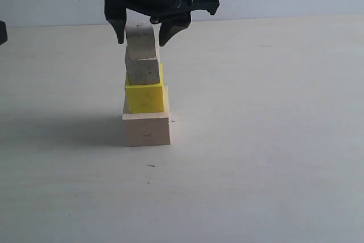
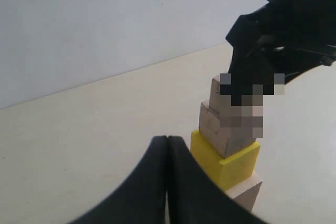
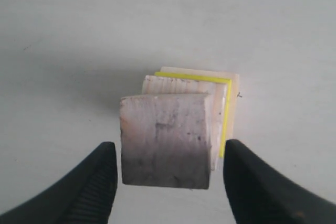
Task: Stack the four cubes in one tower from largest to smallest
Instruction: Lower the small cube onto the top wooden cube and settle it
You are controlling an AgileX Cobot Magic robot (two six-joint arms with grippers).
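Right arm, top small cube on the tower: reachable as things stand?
Likely yes: the right gripper is open, one finger on each side of the top small cube, with nothing in between.

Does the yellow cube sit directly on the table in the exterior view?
No, the yellow cube rests on the large pale wooden cube, which itself stands on the table.

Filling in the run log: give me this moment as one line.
tower: four cubes stacked | top cube: resting on third | right pincer: open, flanking it | left pincer: shut, empty
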